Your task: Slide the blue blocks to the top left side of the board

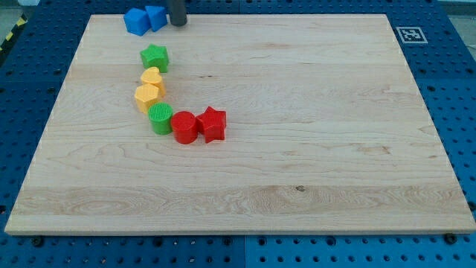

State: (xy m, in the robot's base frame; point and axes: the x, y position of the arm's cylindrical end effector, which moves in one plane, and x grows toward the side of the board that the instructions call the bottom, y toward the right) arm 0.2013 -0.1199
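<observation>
Two blue blocks sit side by side at the view's top left edge of the wooden board (297, 171): a larger blue block (136, 21) on the left and a smaller blue triangular block touching its right side. My tip (178, 24) is a dark rod coming down from the view's top, just right of the blue triangular block, very close to it or touching it.
A curved row of blocks lies left of centre: a green star (155, 57), a yellow heart (153, 79), a yellow hexagon (146, 97), a green cylinder (161, 118), a red cylinder (184, 127), a red star (213, 124). A fiducial tag (408, 34) marks the top right corner.
</observation>
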